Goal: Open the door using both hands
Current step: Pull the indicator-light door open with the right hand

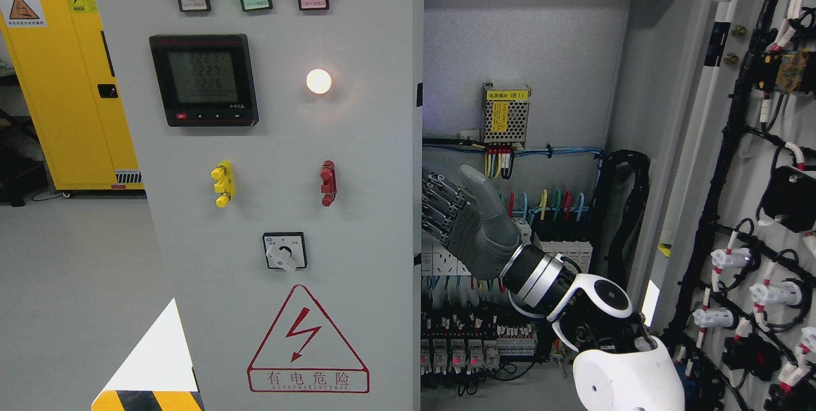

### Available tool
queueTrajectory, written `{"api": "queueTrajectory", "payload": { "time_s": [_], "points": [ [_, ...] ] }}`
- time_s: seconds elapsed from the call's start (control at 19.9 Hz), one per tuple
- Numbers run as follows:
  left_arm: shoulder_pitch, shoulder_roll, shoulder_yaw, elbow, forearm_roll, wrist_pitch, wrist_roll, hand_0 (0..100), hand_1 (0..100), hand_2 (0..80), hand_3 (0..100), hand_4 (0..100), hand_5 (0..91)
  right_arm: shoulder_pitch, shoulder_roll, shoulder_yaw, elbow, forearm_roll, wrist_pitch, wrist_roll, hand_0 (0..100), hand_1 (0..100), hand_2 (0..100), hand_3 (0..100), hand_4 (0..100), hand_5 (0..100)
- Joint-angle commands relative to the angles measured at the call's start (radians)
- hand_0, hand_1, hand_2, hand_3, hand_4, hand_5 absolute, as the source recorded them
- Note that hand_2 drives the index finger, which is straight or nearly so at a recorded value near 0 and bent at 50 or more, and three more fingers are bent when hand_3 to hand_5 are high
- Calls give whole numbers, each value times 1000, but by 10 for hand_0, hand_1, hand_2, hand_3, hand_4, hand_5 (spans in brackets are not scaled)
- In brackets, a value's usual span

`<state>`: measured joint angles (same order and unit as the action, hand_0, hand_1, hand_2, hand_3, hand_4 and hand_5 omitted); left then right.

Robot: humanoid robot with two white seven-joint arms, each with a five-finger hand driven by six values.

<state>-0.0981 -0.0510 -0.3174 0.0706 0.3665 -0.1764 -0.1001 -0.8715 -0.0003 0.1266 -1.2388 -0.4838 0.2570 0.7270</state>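
The grey left door (357, 143) of the electrical cabinet stands shut. It carries four lamps, a meter (204, 79), two handles and a rotary switch (284, 252). The right door (746, 169) is swung open at the picture's right, showing black wiring on its inner face. My right hand (449, 189) reaches in from the lower right and is inside the opening, right at the left door's free edge. Its fingers (440, 204) are stretched towards that edge with the thumb up, holding nothing. The left arm does not show.
Inside the cabinet (510, 48) are a power supply (505, 115), coloured wires and rows of relays (459, 350). A yellow cabinet (70, 92) stands at the back left. A white shape with a yellow-black stripe (153, 373) sits at the lower left.
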Motion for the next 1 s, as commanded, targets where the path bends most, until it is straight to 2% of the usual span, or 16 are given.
{"api": "queueTrajectory", "payload": {
  "time_s": [0.0,0.25,0.4,0.95],
  "points": [
    [1,0,0,1,0,0,-3,0,0,0,0,0,0,-3,13,-1,2,1,-1,22,219,42,0,0,0,0],
    [1,0,0,1,0,0,-4,0,0,0,0,0,0,-4,13,-1,-2,-1,-2,35,219,43,0,0,0,0],
    [1,0,0,1,0,0,-4,0,0,0,0,0,0,-6,13,-1,-5,-1,-2,66,219,44,0,0,0,0],
    [1,0,0,1,0,0,-4,0,0,0,0,0,0,11,7,1,-39,-7,-4,69,218,56,0,0,0,0]
  ]
}}
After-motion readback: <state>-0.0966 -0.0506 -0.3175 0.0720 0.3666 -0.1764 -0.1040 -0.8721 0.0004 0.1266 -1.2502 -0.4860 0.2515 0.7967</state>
